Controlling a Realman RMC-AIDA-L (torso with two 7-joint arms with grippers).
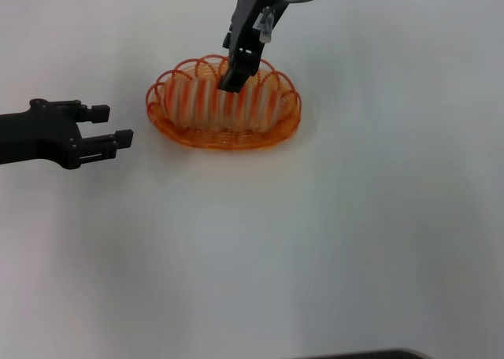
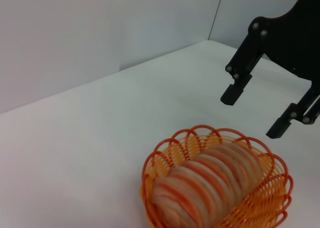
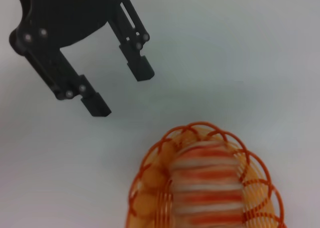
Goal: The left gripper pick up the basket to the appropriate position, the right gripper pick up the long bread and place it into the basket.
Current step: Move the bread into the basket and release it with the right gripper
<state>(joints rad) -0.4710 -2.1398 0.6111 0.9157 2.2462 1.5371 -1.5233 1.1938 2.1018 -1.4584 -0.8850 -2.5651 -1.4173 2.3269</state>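
White counter (image 1: 354, 241): long bread (image 1: 216, 99) already lies in the basket (image 1: 277, 132). Right hand (image 1: 234, 79) hovers over it, grip unclear; left hand (image 1: 106, 135) spread, empty. Basically done.

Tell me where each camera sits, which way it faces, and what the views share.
Head view: on the robot's head, facing forward and down at the table; left gripper at left, jaws open; right gripper over the long bread in the basket.
Left wrist view: on the left arm, looking along the basket from one end; the left gripper shows above, jaws open.
Right wrist view: on the right arm, looking down on the bread; the right gripper shows beside the basket.
Shared: all three show basket and bread.
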